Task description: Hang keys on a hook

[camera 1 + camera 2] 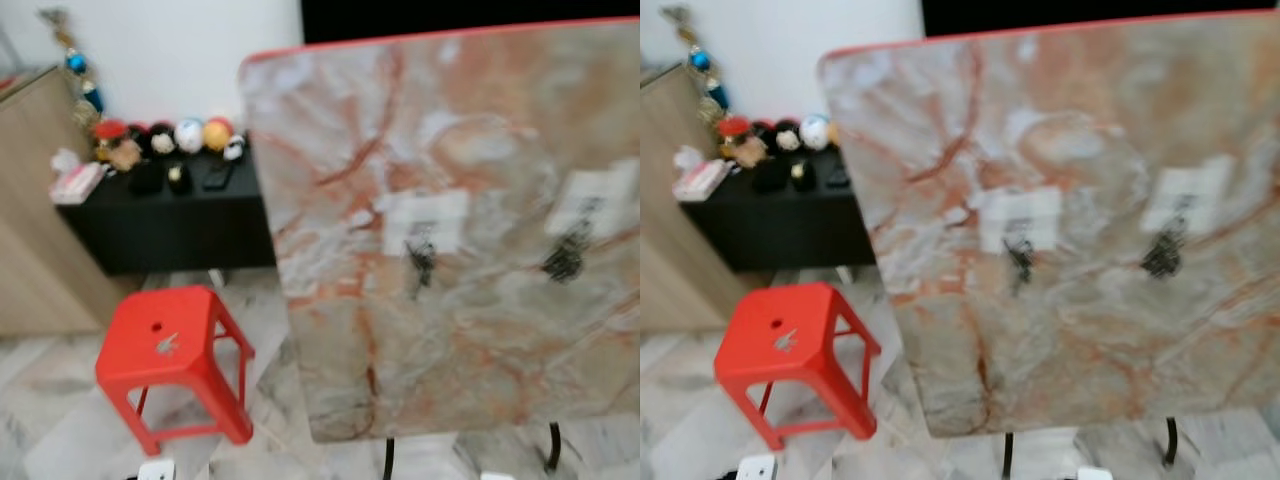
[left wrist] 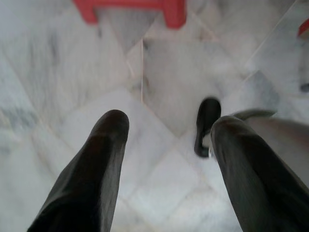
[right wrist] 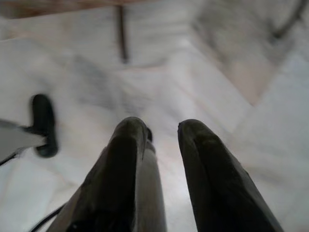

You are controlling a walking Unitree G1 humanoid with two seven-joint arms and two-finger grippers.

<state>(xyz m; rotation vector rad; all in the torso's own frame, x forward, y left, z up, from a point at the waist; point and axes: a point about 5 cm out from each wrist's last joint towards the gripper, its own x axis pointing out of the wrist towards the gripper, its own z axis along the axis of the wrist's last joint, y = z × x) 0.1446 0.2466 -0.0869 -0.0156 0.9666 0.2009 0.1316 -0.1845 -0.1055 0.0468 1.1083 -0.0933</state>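
Observation:
A small silvery mark (image 1: pixel 167 343), perhaps a logo, is on the seat of a red plastic stool (image 1: pixel 170 345); it is too blurred to be sure. Two dark blurred items (image 1: pixel 420 258) (image 1: pixel 566 255) rest on pale patches on the marble table top (image 1: pixel 470 140). I cannot make out a hook. My left gripper (image 2: pixel 169 128) hangs over the floor, open, with nothing between its fingers. My right gripper (image 3: pixel 161 130) also points at the floor, its tips a narrow gap apart. A grey strip (image 3: pixel 150 179) lies along the inner side of one finger, and I cannot tell what it is.
The red-edged marble table stands close in front on thin black legs (image 1: pixel 388 458). The stool is to its left on the marble tile floor (image 1: pixel 50 400). Behind are a low black cabinet (image 1: pixel 170 225) with several round toys (image 1: pixel 190 135) and a wooden cupboard (image 1: pixel 30 200).

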